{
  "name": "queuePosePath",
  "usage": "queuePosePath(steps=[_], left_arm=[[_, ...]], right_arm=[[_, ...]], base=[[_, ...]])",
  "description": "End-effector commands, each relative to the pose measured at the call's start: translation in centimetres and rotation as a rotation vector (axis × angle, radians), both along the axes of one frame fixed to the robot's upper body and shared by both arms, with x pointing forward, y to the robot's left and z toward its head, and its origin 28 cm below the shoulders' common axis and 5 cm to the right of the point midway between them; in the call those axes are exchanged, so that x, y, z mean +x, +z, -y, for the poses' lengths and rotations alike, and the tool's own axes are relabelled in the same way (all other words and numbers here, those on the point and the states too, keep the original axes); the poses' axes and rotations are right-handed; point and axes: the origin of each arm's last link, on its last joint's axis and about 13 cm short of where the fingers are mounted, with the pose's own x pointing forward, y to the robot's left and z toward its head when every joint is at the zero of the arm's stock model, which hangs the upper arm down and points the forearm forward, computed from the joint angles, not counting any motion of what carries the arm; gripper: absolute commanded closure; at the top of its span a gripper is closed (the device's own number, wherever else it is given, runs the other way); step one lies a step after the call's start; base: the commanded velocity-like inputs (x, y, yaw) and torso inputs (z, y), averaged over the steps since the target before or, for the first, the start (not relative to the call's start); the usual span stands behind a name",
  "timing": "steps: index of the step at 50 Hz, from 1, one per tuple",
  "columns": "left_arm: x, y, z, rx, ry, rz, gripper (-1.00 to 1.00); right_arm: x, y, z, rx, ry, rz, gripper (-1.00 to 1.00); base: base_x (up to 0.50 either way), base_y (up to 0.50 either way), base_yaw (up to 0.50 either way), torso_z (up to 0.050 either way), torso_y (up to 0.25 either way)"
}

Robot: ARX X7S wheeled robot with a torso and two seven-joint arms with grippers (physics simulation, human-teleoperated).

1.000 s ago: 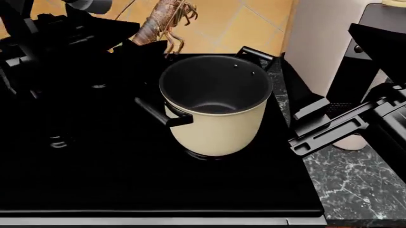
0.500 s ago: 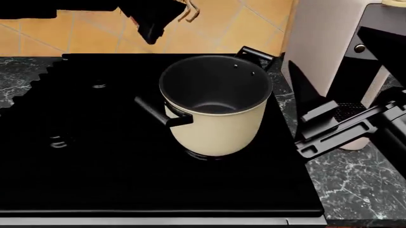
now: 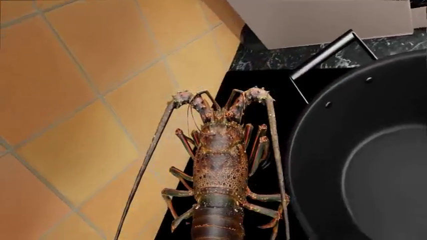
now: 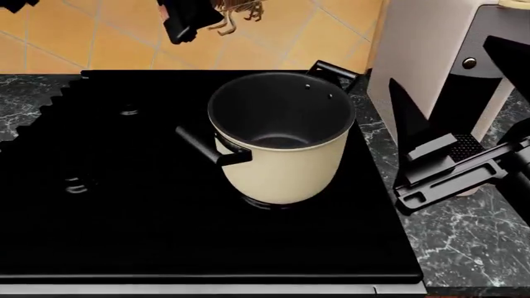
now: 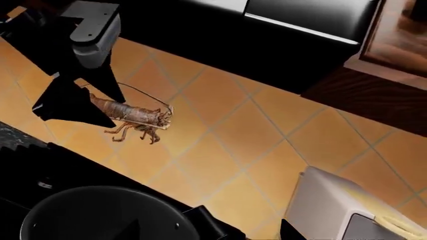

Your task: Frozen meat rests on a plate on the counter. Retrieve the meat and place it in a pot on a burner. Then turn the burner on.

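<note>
The meat [image 3: 217, 170], a reddish-brown spiny piece with thin legs, hangs in the air in front of the orange tiled wall, behind and to the left of the pot. My left gripper [image 5: 75, 102] is shut on its tail end; in the head view the left gripper [image 4: 192, 18] and the meat's legs [image 4: 242, 9] sit at the top edge. The cream pot [image 4: 282, 139], black inside and with nothing in it, stands on the black cooktop [image 4: 124, 217] and hides its burner. My right gripper [image 4: 439, 59] is open to the right of the pot. The plate is out of view.
A white coffee machine [image 4: 418, 43] stands right of the pot, behind my right gripper. The dark marble counter [image 4: 463, 248] runs along the cooktop's right side and shows again at the far left [image 4: 25, 105]. Other burners [image 4: 76, 185] lie on the cooktop's left half.
My left arm has lifted off the cooktop's left side to the top of the head view, carrying the meat up. My right gripper has drifted a little right and down.
</note>
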Motion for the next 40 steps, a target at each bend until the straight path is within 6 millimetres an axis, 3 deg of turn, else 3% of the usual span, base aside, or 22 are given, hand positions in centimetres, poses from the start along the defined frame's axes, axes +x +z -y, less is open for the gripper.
queuePosePath(steps=[1, 9, 40], left_arm=[[1.0, 0.7, 0.2, 0.161, 0.045, -0.004, 1.00], [1.1, 0.3, 0.4, 0.266, 0.042, -0.011, 1.00], [2.5, -1.7, 3.4, 0.262, -0.117, -0.107, 1.00]], right_arm=[[-0.2, -0.2, 0.1, 0.011, -0.014, 0.003, -1.00], [-0.2, -0.3, 0.1, 0.027, -0.009, 0.006, -1.00], [-1.2, -0.2, 0.9, 0.082, -0.054, 0.035, -1.00]], base=[[0.00, 0.00, 0.00, 0.000, 0.000], [0.00, 0.00, 0.00, 0.000, 0.000], [0.00, 0.00, 0.00, 0.000, 0.000]])
